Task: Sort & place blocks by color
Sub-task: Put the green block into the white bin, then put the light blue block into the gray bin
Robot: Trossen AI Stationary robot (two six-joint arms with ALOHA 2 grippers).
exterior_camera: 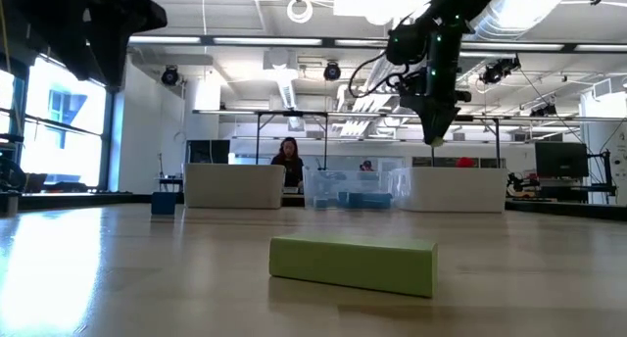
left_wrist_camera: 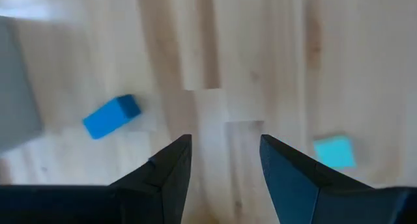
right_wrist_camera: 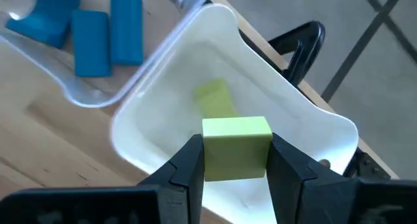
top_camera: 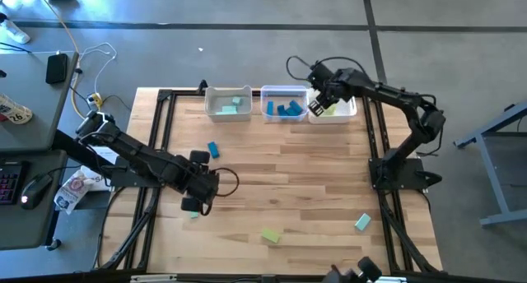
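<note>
Holding a yellow-green block (right_wrist_camera: 236,148) between its fingers, my right gripper (top_camera: 316,108) hangs above the right-hand bin (right_wrist_camera: 287,107) at the counter's far edge; in the right wrist view the block is pinched on both sides, with another yellow-green block (right_wrist_camera: 215,98) lying on the bin floor below it. The middle bin (top_camera: 284,103) next to it has several darker blue blocks (right_wrist_camera: 91,42) inside, and the left bin (top_camera: 228,103) has pale teal ones (top_camera: 233,107).

My left gripper (top_camera: 198,202) is over the counter (top_camera: 305,176) toward its left edge, fingers parted with only bare wood between them. From its wrist camera I see a blue block (left_wrist_camera: 111,116) to one side of the fingers and a pale teal block (left_wrist_camera: 334,151) to the other, neither touched.

Loose pieces on the counter: a blue block (top_camera: 213,150) just beyond the left arm, a yellow-green bar (top_camera: 271,234) near the front edge around the middle, and a pale teal block (top_camera: 362,222) toward the front right corner.

A person (exterior_camera: 290,162) sits in the room beyond the bins.
</note>
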